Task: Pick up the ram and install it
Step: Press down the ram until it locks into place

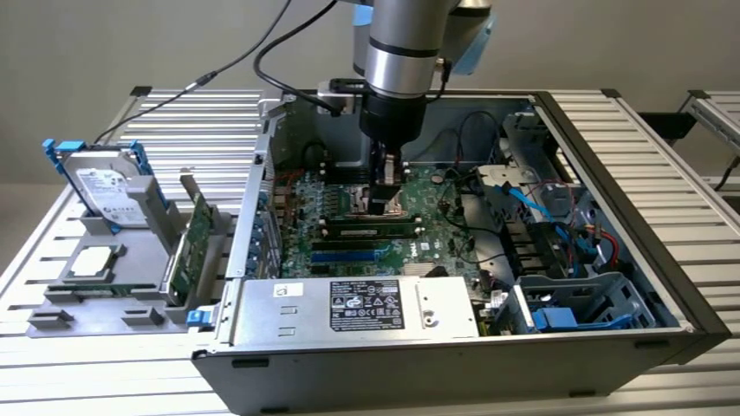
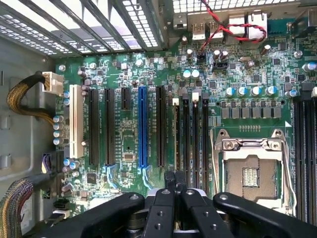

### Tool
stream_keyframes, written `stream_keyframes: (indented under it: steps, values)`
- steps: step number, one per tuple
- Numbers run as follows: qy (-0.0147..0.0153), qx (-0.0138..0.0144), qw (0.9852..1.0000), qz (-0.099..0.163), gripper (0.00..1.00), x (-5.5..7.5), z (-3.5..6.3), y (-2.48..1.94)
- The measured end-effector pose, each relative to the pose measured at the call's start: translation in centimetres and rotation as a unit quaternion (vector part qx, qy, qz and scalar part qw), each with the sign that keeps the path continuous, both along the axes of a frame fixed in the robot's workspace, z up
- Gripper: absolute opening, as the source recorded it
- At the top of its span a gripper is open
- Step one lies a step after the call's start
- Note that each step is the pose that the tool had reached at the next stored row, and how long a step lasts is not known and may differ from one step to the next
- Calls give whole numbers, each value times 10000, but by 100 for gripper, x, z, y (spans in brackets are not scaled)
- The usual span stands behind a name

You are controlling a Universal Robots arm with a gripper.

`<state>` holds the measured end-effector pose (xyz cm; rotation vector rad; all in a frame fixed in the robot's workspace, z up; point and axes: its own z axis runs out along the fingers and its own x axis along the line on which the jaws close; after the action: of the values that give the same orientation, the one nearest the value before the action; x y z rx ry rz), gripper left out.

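Standing open on the slatted table (image 1: 69,381), the computer case (image 1: 647,286) exposes its green motherboard (image 2: 129,64). Reaching down into it, the arm (image 1: 407,52) holds the gripper (image 1: 389,186) just above the memory slots (image 2: 190,139) beside the CPU socket (image 2: 250,173). Fingers (image 2: 174,181) are clenched together, nothing between them. One ram (image 1: 370,230) stick sits seated in a slot at the board's middle, near the gripper.

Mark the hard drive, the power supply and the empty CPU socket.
hard drive (image 1: 102,186): exterior view, on its labelled silver face.
power supply (image 1: 359,305): exterior view, on its white label.
CPU socket (image 2: 251,177): wrist view, on the open contact field inside the metal frame.
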<state>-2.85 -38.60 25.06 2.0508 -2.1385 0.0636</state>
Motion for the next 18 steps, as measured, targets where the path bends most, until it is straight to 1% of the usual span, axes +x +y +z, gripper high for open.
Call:
stream_keyframes:
  steps: [2, 4, 7, 10, 14, 18]
  values:
    - [0, 0, 9999, -151, 11, 0, 0, 0]
    - [-1, 1, 9995, -331, 11, 0, -1, 0]
    - [-2, 0, 9984, -560, 11, 0, 0, 0]
    - [-16, 0, 9972, -747, 11, 0, -1, 0]
    - [-31, -1, 9949, -1011, 11, 0, 0, 0]
    - [-57, 1, 9918, -1280, 11, 0, -1, 0]
